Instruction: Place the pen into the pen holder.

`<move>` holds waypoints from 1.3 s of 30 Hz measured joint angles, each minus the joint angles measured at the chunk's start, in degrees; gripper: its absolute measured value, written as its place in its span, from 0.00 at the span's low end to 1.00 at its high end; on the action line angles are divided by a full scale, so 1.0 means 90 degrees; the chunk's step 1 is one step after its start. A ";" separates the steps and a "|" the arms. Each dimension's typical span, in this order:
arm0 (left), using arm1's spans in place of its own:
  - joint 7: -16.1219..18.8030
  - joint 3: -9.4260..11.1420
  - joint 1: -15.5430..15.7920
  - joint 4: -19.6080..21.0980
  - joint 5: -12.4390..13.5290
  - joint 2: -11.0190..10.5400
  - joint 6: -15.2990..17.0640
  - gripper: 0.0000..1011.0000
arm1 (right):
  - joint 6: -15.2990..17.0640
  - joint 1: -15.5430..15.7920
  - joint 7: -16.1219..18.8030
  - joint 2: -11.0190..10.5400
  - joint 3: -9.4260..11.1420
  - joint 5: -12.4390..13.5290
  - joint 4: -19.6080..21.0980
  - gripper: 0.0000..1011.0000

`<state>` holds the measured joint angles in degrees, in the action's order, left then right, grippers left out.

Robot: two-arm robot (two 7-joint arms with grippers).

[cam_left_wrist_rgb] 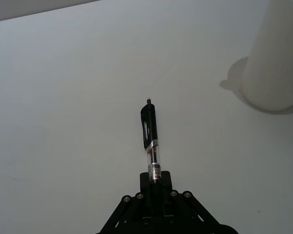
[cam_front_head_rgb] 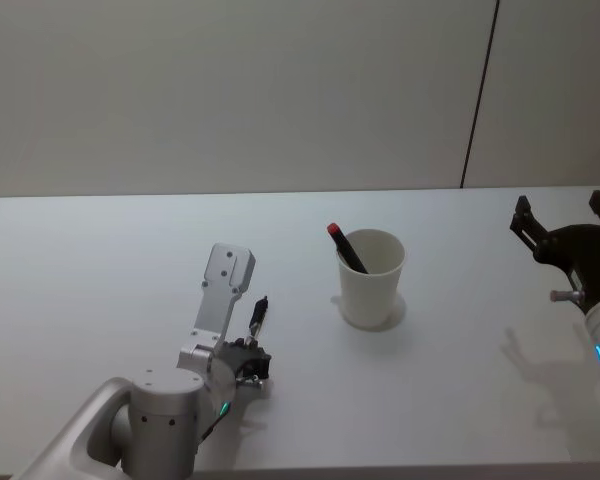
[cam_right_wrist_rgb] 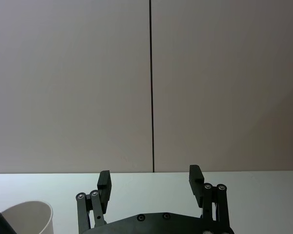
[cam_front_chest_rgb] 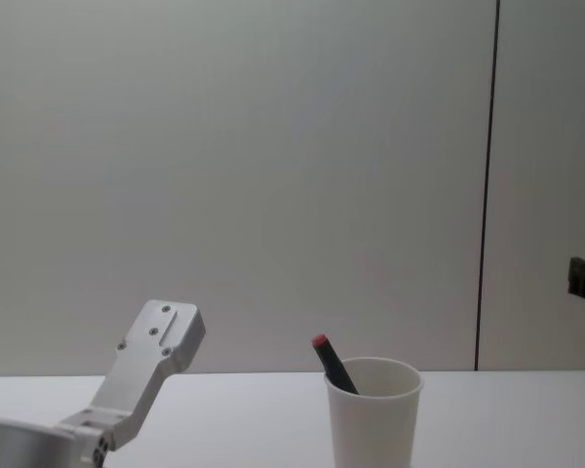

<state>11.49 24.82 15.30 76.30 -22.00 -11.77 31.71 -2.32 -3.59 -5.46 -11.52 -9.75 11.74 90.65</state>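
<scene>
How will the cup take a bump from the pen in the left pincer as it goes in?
Probably light: the cup looks like thin paper, so a bump may slide it. It narrows toward its base, and the red-tipped pen leaning on its rim sits high, so it could tip. The wall would likely dent rather than break.

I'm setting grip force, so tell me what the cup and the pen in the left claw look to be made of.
The white cup: likely paper, matte, with a thin rim; thin plastic not excluded. The black pen in the left claw: plastic, glossy black upper part with clip, clear barrel below showing a label.
</scene>
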 joint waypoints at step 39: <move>0.0680 -0.0007 -0.0603 0.1532 0.1614 -0.0314 -0.1319 0.14 | 0.0000 0.0000 0.0000 0.0000 0.0000 0.0000 0.0000 0.99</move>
<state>17.61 24.75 9.87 90.08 -7.47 -14.59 19.83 -2.32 -3.59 -5.46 -11.52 -9.75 11.74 90.66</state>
